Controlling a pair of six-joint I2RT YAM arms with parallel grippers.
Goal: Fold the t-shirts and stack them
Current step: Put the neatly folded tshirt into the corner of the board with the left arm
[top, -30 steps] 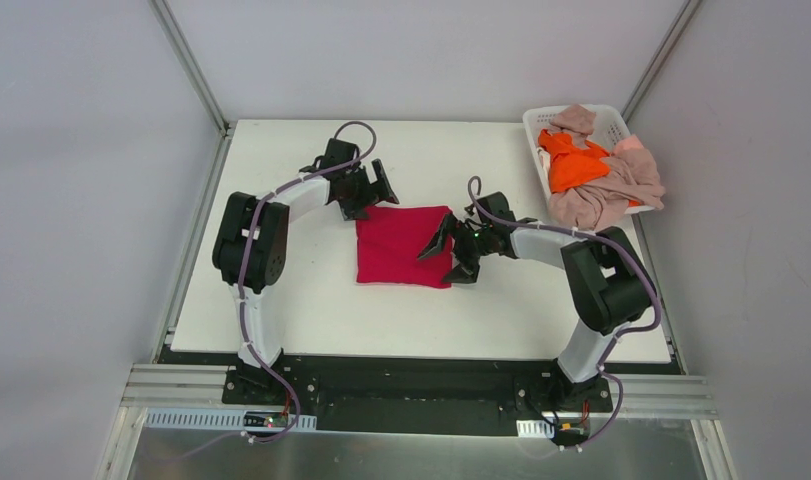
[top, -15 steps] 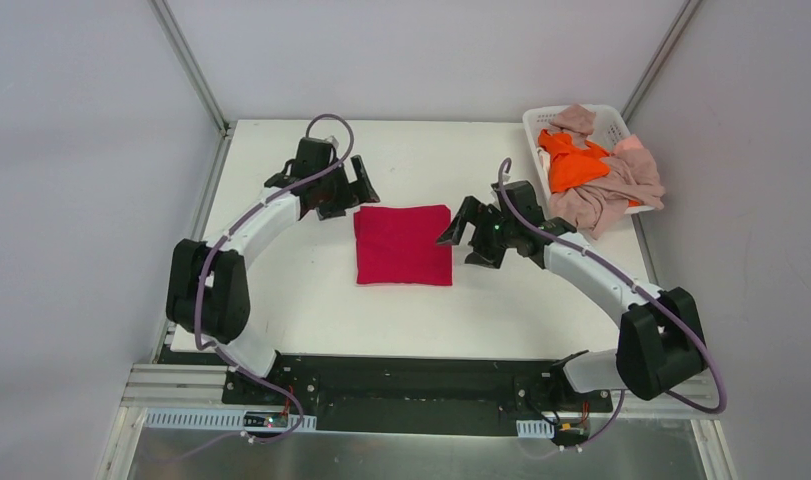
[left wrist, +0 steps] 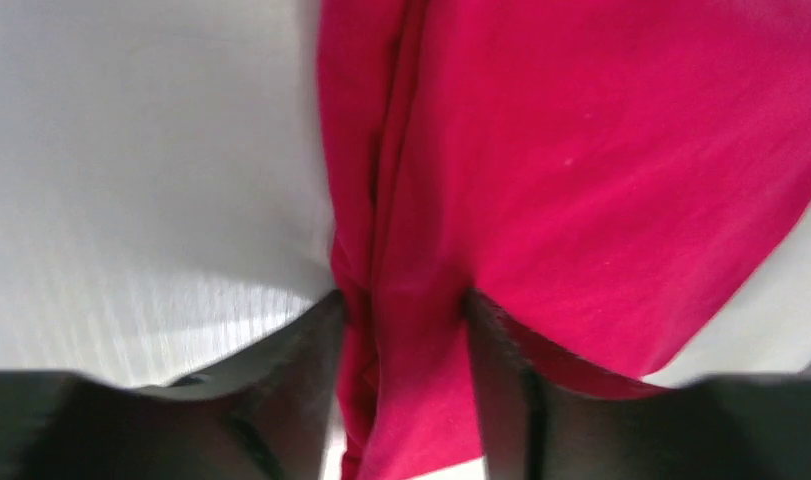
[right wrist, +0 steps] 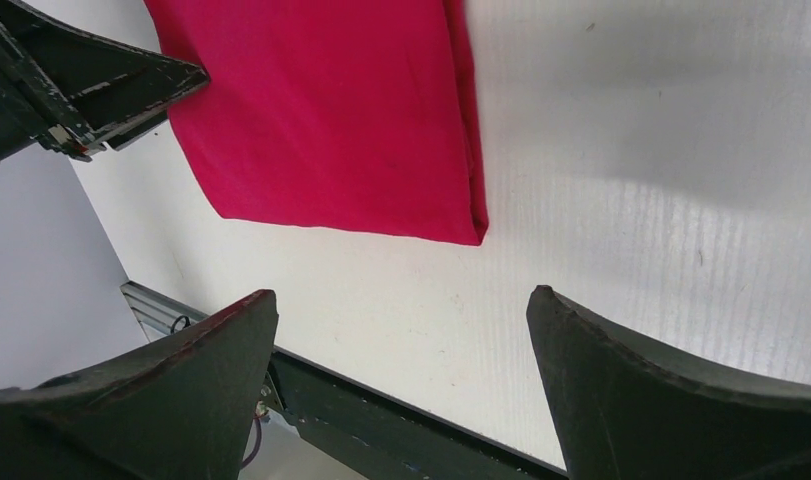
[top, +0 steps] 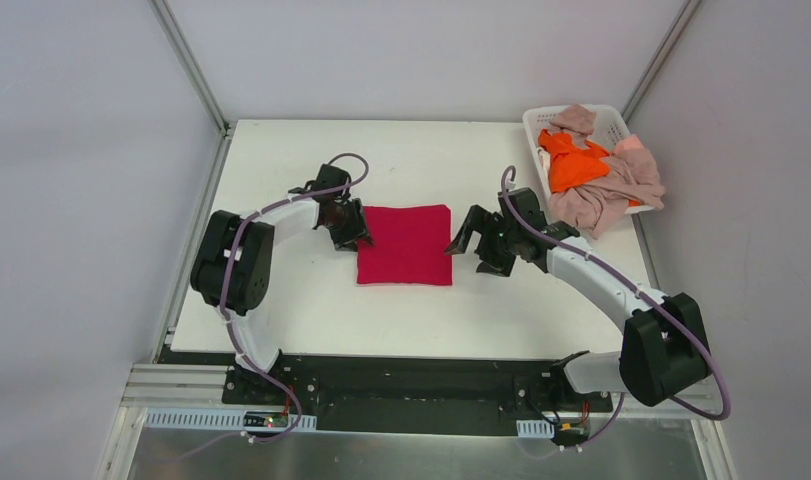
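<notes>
top view: the red t-shirt [top: 405, 244] sits mid table [top: 431, 160], already folded down to a neat rectangle. the left fingers [top: 352, 233] are right on its left edge, and the right fingers [top: 468, 233] hang just off its right edge, not touching as far as i can tell. the rest of the t-shirts are in the white basket [top: 534, 128] at the far right corner: an orange t-shirt [top: 571, 166] and pink-beige t-shirts [top: 609, 196] flopping over the rim.

left wrist view: the left fingers [left wrist: 299, 380] are drawn in around the layered edge of the red t-shirt [left wrist: 601, 170], cloth bunched into a ridge between them. looks like a pinch on the fold to me.

right wrist view: the right fingers [right wrist: 621, 390] are spread wide with only bare table [right wrist: 661, 150] between them. the red t-shirt [right wrist: 321, 120] lies ahead, its doubled edge nearest, clearly apart from them.

my read: folding of the first shirt is pretty much done, and this is the tidy-up or shift-it-to-the-stack-spot bit. if it gets dragged, the left pinch needs to hold every layer or the fold slides open, and the right side probably wants to grab the opposite edge so it moves flat. after that, a trip to the basket for one shirt only.
</notes>
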